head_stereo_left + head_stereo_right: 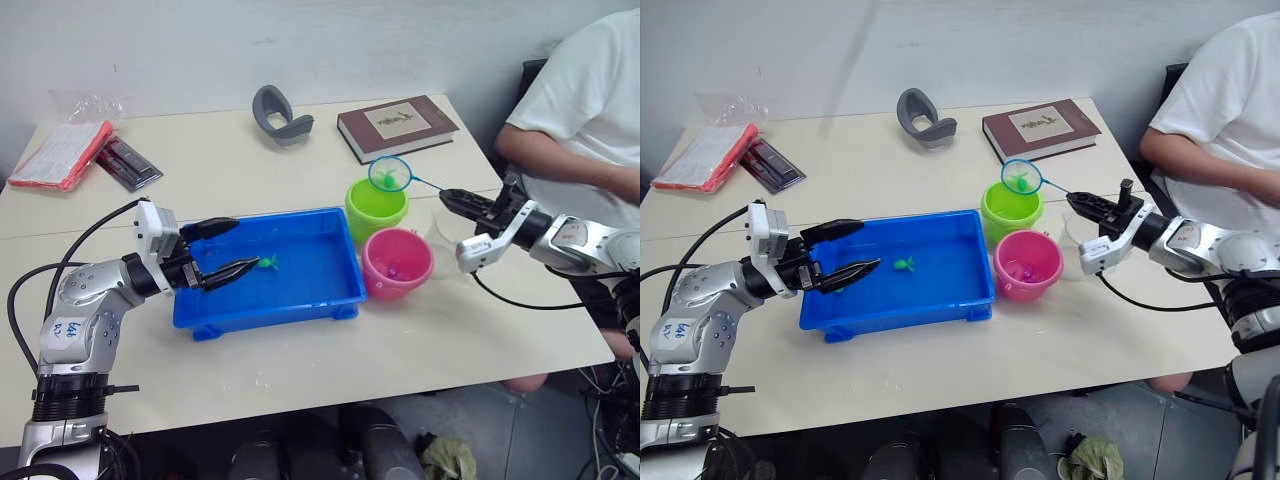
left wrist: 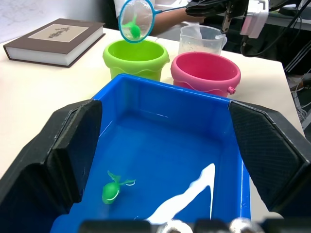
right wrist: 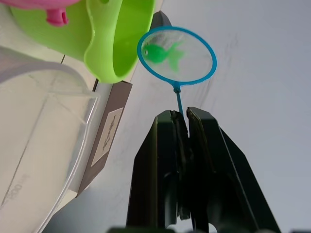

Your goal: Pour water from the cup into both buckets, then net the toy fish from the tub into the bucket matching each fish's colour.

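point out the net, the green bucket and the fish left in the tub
net point(image 1: 390, 174), left eye view, on the mesh inside the hoop
green bucket point(image 1: 372, 215), left eye view, on its front wall
fish left in the tub point(image 2: 112, 188), left wrist view, on its body

Open tub point(image 1: 300, 290); buckets point(image 1: 376, 208) crowding, seemingly touching.

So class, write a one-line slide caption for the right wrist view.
Right gripper holds the net with a green fish beside the lime green bucket.
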